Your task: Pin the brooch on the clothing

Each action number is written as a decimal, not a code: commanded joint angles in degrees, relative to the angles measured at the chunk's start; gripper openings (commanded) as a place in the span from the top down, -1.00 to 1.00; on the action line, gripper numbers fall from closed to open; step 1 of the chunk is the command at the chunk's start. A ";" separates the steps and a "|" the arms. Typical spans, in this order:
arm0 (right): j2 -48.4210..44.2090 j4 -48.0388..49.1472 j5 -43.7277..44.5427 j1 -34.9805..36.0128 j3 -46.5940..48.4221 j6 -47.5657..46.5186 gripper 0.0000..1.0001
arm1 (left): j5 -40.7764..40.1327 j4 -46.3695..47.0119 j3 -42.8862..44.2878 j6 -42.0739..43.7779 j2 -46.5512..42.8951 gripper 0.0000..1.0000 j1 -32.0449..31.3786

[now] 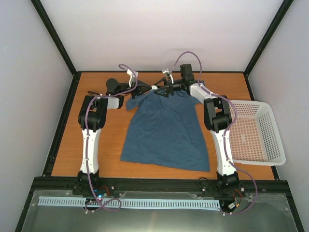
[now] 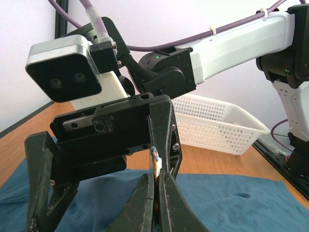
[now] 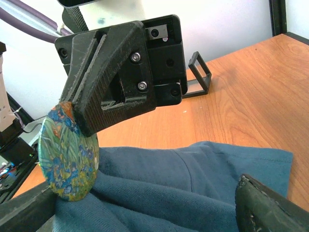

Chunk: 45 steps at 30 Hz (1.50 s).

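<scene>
Pinching brooch (image 3: 67, 154) by its upper rim in left gripper (image 3: 79, 116), pressed tight on it. Held upright, on edge, with lower rim down at shirt (image 1: 164, 130) beside the collar, near the far edge of the table (image 1: 106, 140), about mid-width. Cannot tell whether touching fabric. With right gripper (image 2: 101, 193) spread wide, straddling that spot, brooch just inside one finger. Likely calls for squeezing brooch and shirt together with the right.
</scene>
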 commanded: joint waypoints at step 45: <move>1.56 3.02 5.16 2.18 2.84 0.71 -0.88 | 1.64 4.93 2.37 -5.26 1.69 0.99 -0.27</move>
